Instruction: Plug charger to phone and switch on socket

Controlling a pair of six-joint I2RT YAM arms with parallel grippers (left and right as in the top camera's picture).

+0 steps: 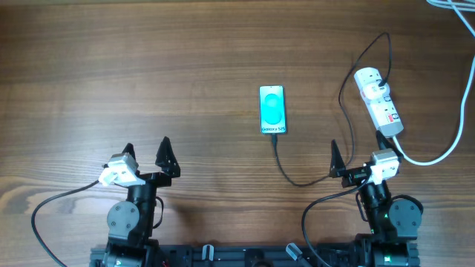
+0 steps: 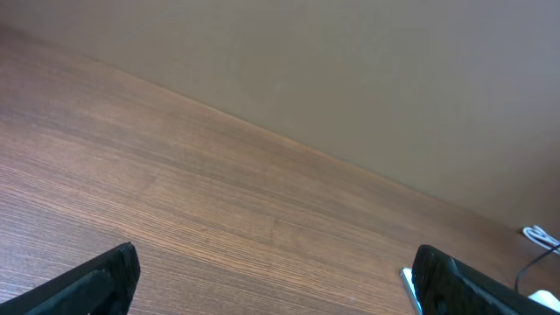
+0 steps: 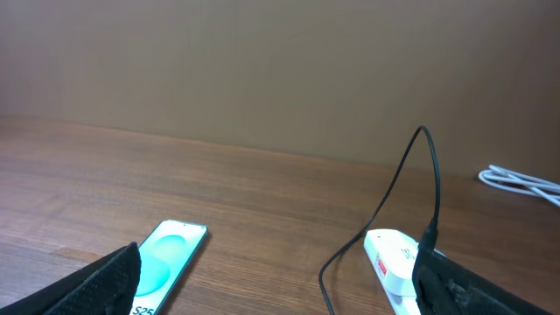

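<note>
Overhead, the phone (image 1: pixel 272 110) lies mid-table. The charger (image 1: pixel 276 148) runs from its near edge in a slack loop past my right gripper (image 1: pixel 365 150) toward the socket (image 1: pixel 378 100); I cannot tell whether the tip is seated. That gripper and the left gripper (image 1: pixel 145 148) are spread, holding nothing. Left wrist shows mostly table (image 2: pixel 219 201) and wall. Right wrist has phone left, socket right, cable between. I judge a reach could snag that slack and drag the phone.

2 black arms, white wrist blocks.
Below-left of the phone (image 1: pixel 272 109), left arm (image 1: pixel 132 213): round grey joint housing, white block at the wrist, 2 black pointed fingers (image 1: pixel 165 156), black cable looping off sideways. Below-right of the phone, right arm (image 1: pixel 386 211): same build, green light at the base.
</note>
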